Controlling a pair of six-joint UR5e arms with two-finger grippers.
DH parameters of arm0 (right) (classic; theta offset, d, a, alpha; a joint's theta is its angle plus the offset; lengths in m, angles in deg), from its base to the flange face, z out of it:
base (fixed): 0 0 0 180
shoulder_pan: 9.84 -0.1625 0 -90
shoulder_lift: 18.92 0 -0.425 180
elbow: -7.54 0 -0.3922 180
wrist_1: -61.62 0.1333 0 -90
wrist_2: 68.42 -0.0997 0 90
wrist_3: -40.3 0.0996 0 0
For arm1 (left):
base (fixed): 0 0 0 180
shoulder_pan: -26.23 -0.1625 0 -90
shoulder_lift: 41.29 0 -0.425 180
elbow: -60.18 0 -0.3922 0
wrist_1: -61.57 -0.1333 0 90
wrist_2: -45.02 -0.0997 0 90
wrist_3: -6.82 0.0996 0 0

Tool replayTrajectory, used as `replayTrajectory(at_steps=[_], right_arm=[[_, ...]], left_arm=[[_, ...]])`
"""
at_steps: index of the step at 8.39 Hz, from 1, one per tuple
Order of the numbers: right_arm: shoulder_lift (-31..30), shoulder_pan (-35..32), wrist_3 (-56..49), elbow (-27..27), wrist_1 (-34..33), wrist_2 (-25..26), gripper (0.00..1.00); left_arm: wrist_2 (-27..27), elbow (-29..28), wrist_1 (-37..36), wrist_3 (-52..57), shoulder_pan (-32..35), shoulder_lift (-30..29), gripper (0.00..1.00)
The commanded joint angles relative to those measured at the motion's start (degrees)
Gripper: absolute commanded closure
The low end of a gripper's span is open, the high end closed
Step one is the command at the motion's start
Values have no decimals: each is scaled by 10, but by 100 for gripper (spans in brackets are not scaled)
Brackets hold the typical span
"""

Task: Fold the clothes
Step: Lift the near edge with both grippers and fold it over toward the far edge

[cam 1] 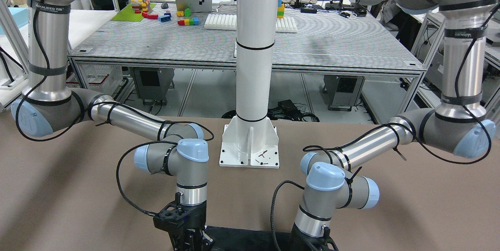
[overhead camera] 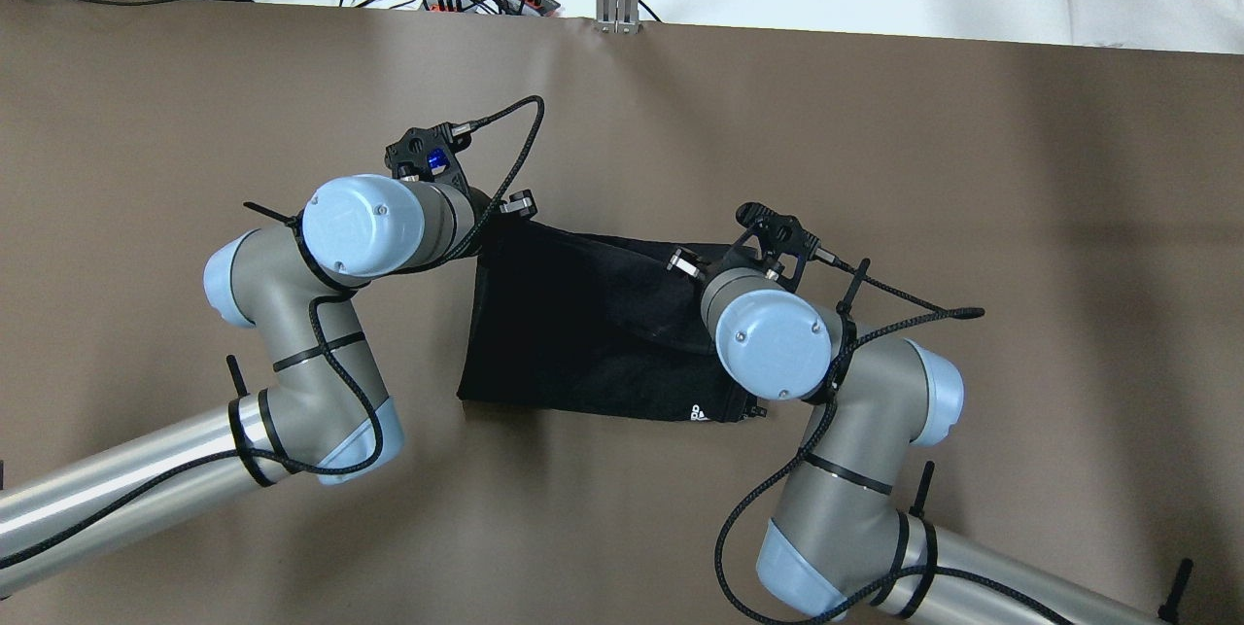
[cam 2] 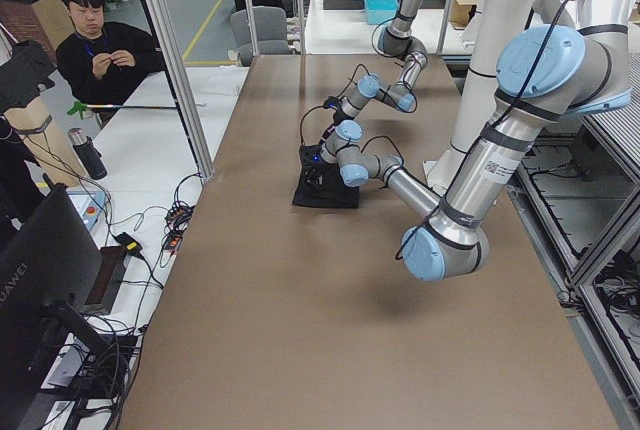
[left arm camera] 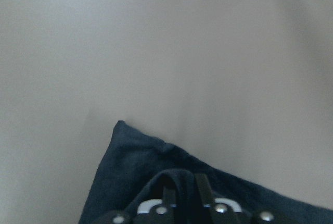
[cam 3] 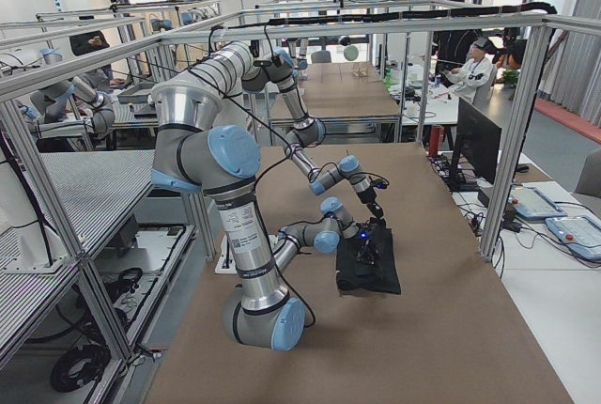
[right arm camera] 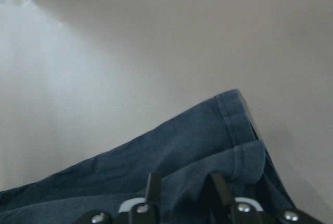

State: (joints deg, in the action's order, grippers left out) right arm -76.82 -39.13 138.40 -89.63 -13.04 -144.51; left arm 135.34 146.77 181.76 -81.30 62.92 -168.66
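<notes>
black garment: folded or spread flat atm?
Folded at least once: garment forms a compact rectangle; right wrist view shows two hemmed layers stacked at a corner.

Brown bench (overhead camera: 146, 120) is open left, right and beyond the thin black fabric garment (overhead camera: 583, 333) mid-bench. White round pillar (cam 1: 253, 67) on its bolted base blocks my near centre. My left arm (overhead camera: 292, 363) and right arm (overhead camera: 865, 411) crowd both garment ends.

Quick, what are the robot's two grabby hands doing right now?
Left gripper: closed, pinching the black garment.
Right gripper: partly open at the black garment, fingers wider apart.
</notes>
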Motion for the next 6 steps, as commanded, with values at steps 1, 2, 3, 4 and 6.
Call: replayTrajectory(at_steps=[1, 2, 3, 4, 6], right_arm=[[23, -57, -46, -1, -1, -119, 9], [19, -63, -64, -25, -4, -175, 9], [12, -63, -67, -54, -17, -179, 9], [10, -53, -65, -64, -21, -177, 10], [-2, 10, -57, -63, -18, -130, 43]], left_arm=[[92, -17, 4, 31, 56, -17, 6], [149, -6, 7, 31, 82, -13, 6], [180, 7, 7, 31, 94, -5, 6], [185, 9, 15, 35, 95, 4, 6], [183, 10, 42, 44, 94, 26, 6]])
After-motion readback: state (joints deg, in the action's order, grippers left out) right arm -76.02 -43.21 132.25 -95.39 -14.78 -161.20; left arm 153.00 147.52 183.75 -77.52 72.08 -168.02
